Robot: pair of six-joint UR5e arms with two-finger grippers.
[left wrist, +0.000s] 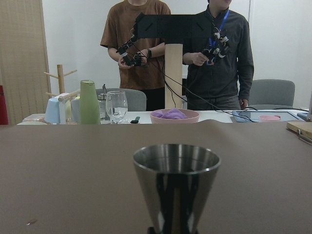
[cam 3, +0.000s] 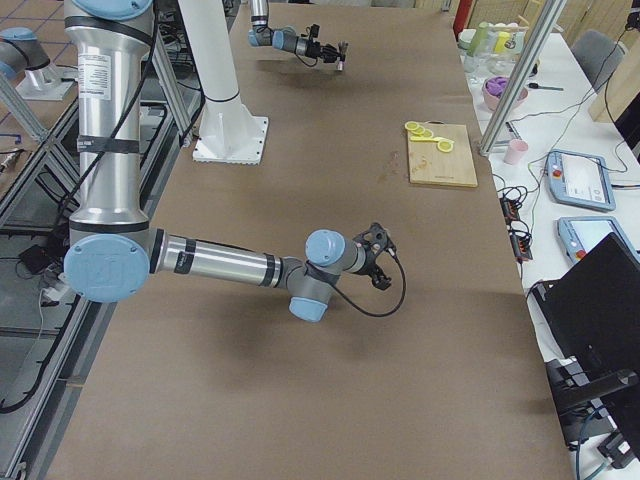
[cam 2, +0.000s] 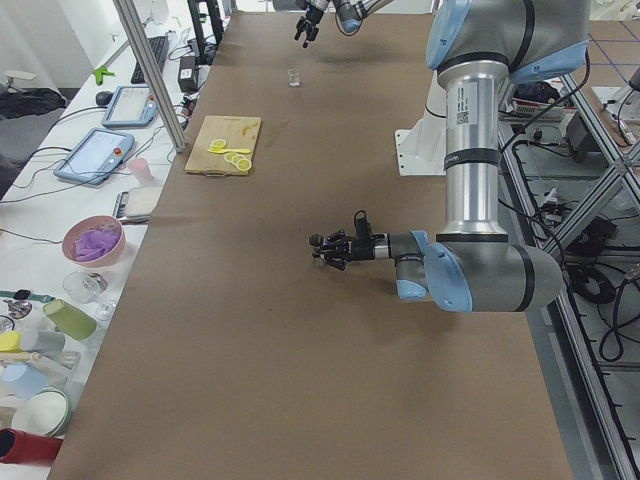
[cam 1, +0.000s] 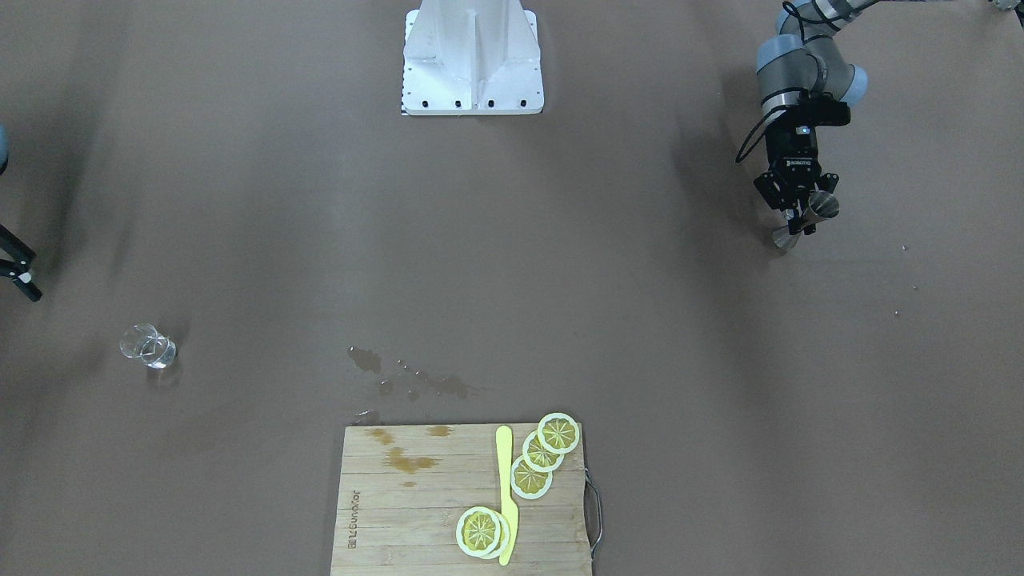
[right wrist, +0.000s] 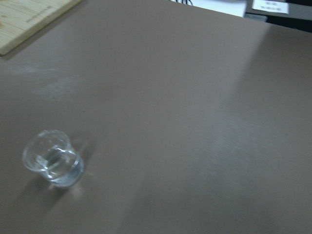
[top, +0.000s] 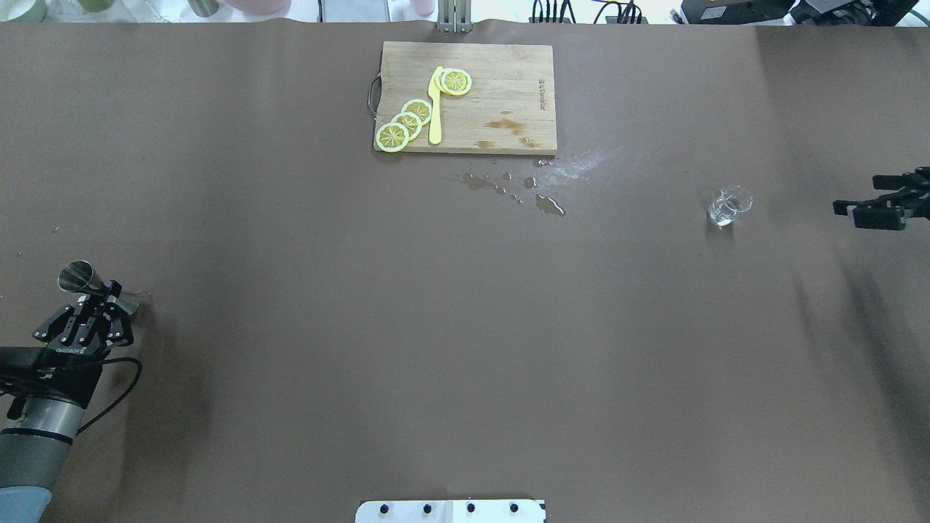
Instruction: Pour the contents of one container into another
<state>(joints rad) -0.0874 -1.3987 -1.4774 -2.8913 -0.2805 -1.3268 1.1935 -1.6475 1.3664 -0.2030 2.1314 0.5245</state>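
A steel double-cone jigger (top: 78, 277) is held upright above the table's left side, and my left gripper (top: 104, 293) is shut on its narrow waist. The left wrist view shows its open upper cup (left wrist: 176, 183) close up; any contents are hidden. In the front-facing view the jigger (cam 1: 822, 206) sits between the left gripper's fingers (cam 1: 802, 218). A small clear glass (top: 729, 205) holding a little clear liquid stands on the right side, also seen as the glass (cam 1: 148, 346) and the glass (right wrist: 53, 159). My right gripper (top: 868, 196) hovers open, right of the glass and apart from it.
A wooden cutting board (top: 508, 87) with lemon slices (top: 405, 123) and a yellow knife (top: 435, 105) lies at the far middle. Spilled puddles (top: 548, 205) wet the brown table near it. The robot base (cam 1: 472, 56) stands at the near edge. Two operators (left wrist: 214, 53) stand beyond the table.
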